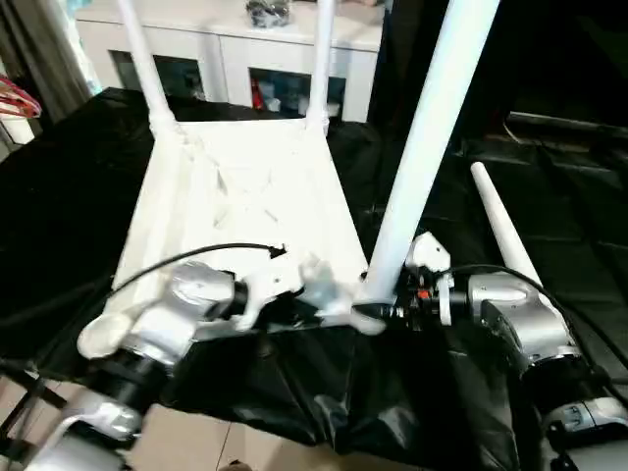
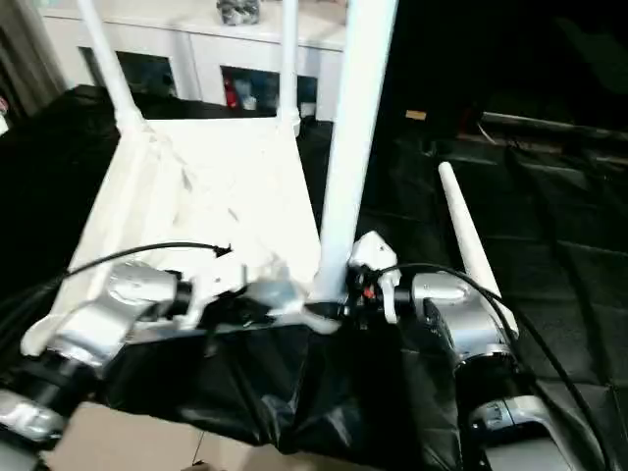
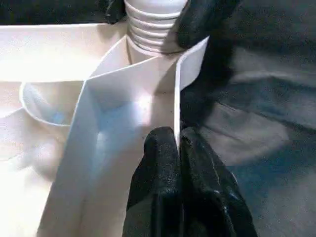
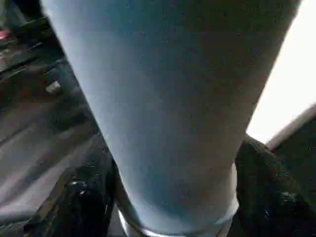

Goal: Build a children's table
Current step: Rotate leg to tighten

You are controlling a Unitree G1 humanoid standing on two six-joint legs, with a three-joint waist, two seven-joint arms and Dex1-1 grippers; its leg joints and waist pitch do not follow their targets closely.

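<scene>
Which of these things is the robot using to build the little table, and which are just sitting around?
For the job:
tabletop, upside down
two far legs, standing in sockets
near leg, at the corner
spare leg, lying on the black cover
left gripper
right gripper

Just there:
white cabinet
black cover

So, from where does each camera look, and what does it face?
Left eye view: from the head, down on the upturned tabletop; both silver forearms show, and a loose leg lies on the black cover.
Right eye view: the same scene from slightly to the side.
Left wrist view: along the left gripper, shut on the tabletop's rim.
Right wrist view: close on the near leg, between the right gripper's fingers.
Shared: the near leg's threaded base and its corner appear in both the eye and the wrist views.
</scene>
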